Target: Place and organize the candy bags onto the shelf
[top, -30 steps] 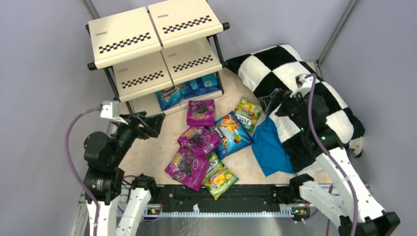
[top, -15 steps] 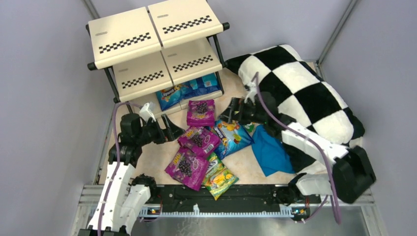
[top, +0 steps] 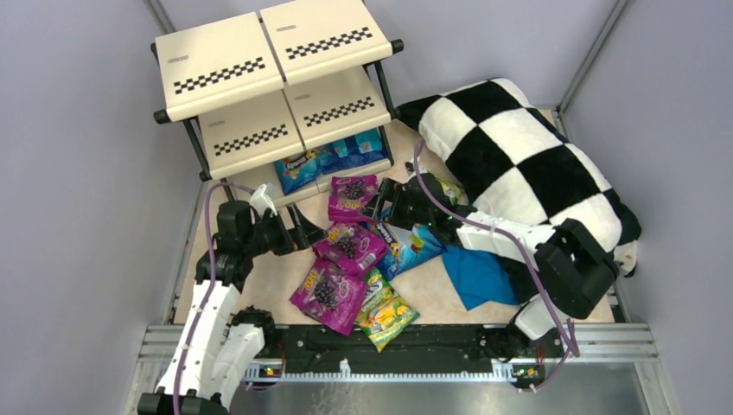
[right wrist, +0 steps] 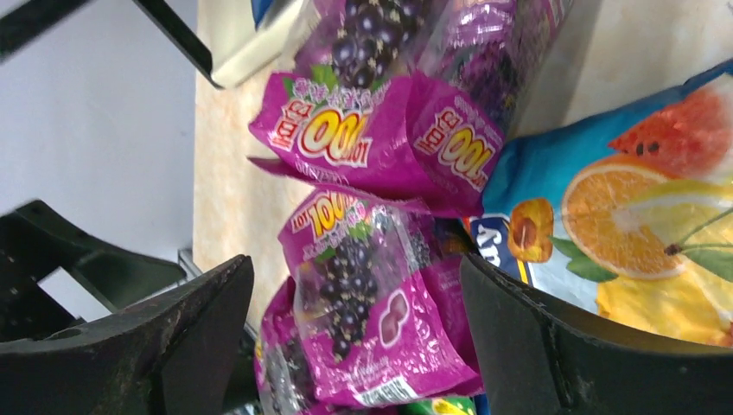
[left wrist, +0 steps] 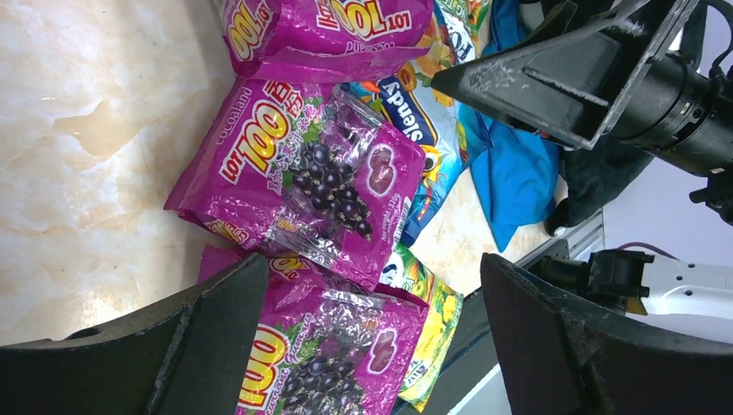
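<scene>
Top external view: with left end effector [top: 298, 232] and right end effector [top: 387, 202] both wide and empty beside the candy bags [top: 349, 245] heaped at centre frame below the shelf [top: 259, 52], 1 bag should be pinched by its edge.

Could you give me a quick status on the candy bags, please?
Left gripper open, right gripper open, both empty, flanking purple bags. Blue bags on shelf bottom tier; rest loose on table. Blue cloth beside pile.
</scene>
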Controlling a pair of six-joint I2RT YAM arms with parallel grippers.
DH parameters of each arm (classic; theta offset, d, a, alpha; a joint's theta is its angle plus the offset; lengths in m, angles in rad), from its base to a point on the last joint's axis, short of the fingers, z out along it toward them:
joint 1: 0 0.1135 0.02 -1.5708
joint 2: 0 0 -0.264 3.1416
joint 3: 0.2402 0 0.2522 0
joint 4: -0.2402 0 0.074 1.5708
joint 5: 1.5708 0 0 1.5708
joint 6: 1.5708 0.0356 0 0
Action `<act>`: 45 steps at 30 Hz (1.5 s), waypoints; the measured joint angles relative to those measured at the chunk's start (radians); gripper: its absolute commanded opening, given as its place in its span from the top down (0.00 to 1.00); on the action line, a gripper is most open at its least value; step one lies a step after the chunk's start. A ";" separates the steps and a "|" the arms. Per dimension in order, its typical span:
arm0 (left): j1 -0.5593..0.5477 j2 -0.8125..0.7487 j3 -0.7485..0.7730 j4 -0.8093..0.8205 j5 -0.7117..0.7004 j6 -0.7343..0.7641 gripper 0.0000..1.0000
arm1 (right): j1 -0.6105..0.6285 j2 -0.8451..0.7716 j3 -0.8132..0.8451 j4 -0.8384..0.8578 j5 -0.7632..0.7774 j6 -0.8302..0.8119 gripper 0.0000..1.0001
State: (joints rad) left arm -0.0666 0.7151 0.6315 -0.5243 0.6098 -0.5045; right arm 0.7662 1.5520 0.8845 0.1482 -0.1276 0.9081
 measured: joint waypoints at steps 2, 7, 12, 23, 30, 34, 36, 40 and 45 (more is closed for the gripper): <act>0.000 0.000 0.000 0.002 0.000 0.000 0.01 | 0.005 0.002 0.000 0.032 0.039 0.020 0.13; 0.000 0.003 0.000 0.008 0.004 0.001 0.01 | 0.008 0.056 0.000 0.071 0.109 0.077 0.12; 0.000 0.045 0.002 0.062 0.047 -0.002 0.01 | 0.010 0.131 0.000 0.100 0.157 0.172 0.12; 0.000 0.210 0.085 0.122 0.081 0.077 0.01 | 0.010 0.219 -0.026 0.286 0.164 0.317 0.60; -0.001 0.225 0.048 0.140 0.117 0.138 0.01 | -0.014 0.226 -0.059 0.409 0.084 0.272 0.92; -0.002 0.225 0.022 0.168 0.155 0.146 0.01 | -0.074 0.226 -0.080 0.455 -0.043 0.218 1.00; -0.002 0.228 0.020 0.176 0.163 0.149 0.01 | -0.113 0.220 -0.081 0.433 -0.114 0.174 1.00; -0.002 0.235 0.020 0.184 0.182 0.156 0.01 | -0.171 0.155 -0.036 0.225 -0.199 0.007 1.00; -0.002 0.236 0.020 0.194 0.216 0.163 0.01 | -0.182 0.049 0.087 -0.074 -0.232 -0.229 1.00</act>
State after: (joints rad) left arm -0.0685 0.9508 0.6514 -0.3302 0.8261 -0.3416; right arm 0.5842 1.6012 0.9710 0.0746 -0.3592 0.6796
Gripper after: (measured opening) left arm 0.987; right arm 0.022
